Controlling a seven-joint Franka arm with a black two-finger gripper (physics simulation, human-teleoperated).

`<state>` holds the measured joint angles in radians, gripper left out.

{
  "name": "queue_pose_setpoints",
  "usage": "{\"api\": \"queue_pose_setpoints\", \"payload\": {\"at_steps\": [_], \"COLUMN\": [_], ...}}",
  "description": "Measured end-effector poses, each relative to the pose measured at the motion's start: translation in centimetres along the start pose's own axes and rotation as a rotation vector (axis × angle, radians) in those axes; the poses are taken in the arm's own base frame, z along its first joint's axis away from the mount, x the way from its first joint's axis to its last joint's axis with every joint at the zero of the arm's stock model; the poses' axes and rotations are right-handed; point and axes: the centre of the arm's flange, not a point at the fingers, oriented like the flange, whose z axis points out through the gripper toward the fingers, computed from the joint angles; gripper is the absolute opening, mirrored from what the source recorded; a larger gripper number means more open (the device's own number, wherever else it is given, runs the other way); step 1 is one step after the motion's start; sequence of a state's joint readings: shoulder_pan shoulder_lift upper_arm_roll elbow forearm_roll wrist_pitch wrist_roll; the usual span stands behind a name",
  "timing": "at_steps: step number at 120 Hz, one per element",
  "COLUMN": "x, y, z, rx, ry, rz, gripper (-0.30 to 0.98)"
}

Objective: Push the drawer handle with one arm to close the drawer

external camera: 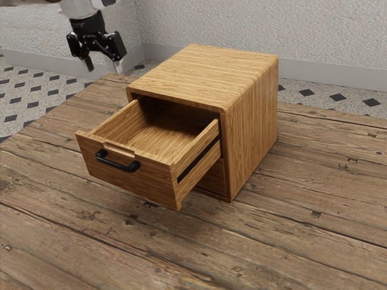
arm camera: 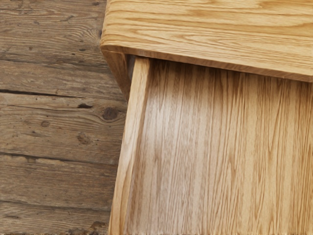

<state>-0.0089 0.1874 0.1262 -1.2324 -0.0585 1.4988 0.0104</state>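
my arm (external camera: 75,7): cropped, exterior view's top
lower drawer (external camera: 213,180): mostly hidden behind upper drawer (external camera: 136,176)
cabinet (arm camera: 210,29): cropped, wrist view

And here, a rough wooden table (external camera: 290,232), all brown planks, knots and dark cracks! Beyond it, a pale speckled floor (external camera: 36,103) dotted with dark diamonds, then up past a grey skirting board (external camera: 332,72) to a bumpy, pale wall (external camera: 332,30).
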Motion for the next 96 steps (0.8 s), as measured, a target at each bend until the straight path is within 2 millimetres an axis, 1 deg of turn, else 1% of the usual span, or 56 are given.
{"api": "queue_pose_setpoints", "payload": {"at_steps": [26, 30, 32, 34, 37, 40, 42, 45, 51, 62, 64, 66, 69, 72, 74, 77, 79, 81, 84, 87, 92, 96], "x": [-0.1, -0.2, -0.3, -0.5, -1.8, -3.2, -4.0, -4.8, -5.9, -7.3, -8.0, -9.3, -13.2, -17.9, -21.1, -26.3, -29.0, -31.2, -33.8, -35.6, -37.1, -37.6], "y": [-0.3, -0.2, -0.1, 0.0, 0.4, 0.8, 1.0, 1.4, 2.4, 4.7, 5.1, 5.5, 5.9, 6.9, 7.1, 6.6, 6.1, 5.6, 5.1, 4.7, 4.5, 4.7], "z": [0.1, -0.1, -0.6, -1.7, -5.2, -8.0, -9.4, -10.8, -12.1, -12.5, -12.5, -12.4, -11.8, -10.9, -10.1, -7.8, -6.0, -4.2, -1.0, 2.1, 6.0, 7.9], "rx": [-0.009, -0.011, -0.011, -0.010, -0.012, -0.017, -0.020, -0.025, -0.035, -0.044, -0.042, -0.036, -0.019, -0.001, 0.014, 0.041, 0.056, 0.067, 0.081, 0.092, 0.103, 0.107], "ry": [-0.016, -0.014, -0.007, 0.013, 0.070, 0.117, 0.138, 0.158, 0.165, 0.134, 0.123, 0.106, 0.075, 0.055, 0.046, 0.032, 0.023, 0.014, -0.006, -0.028, -0.053, -0.058], "rz": [0.002, 0.005, 0.007, 0.010, 0.020, 0.030, 0.036, 0.045, 0.067, 0.109, 0.114, 0.117, 0.117, 0.131, 0.131, 0.111, 0.096, 0.081, 0.063, 0.052, 0.049, 0.061], "gripper": [0.69, 0.69, 0.69, 0.69, 0.69, 0.69, 0.69, 0.69, 0.69, 0.69, 0.69, 0.69, 0.69, 0.69, 0.68, 0.68, 0.69, 0.69, 0.69, 0.68, 0.67, 0.63]}}
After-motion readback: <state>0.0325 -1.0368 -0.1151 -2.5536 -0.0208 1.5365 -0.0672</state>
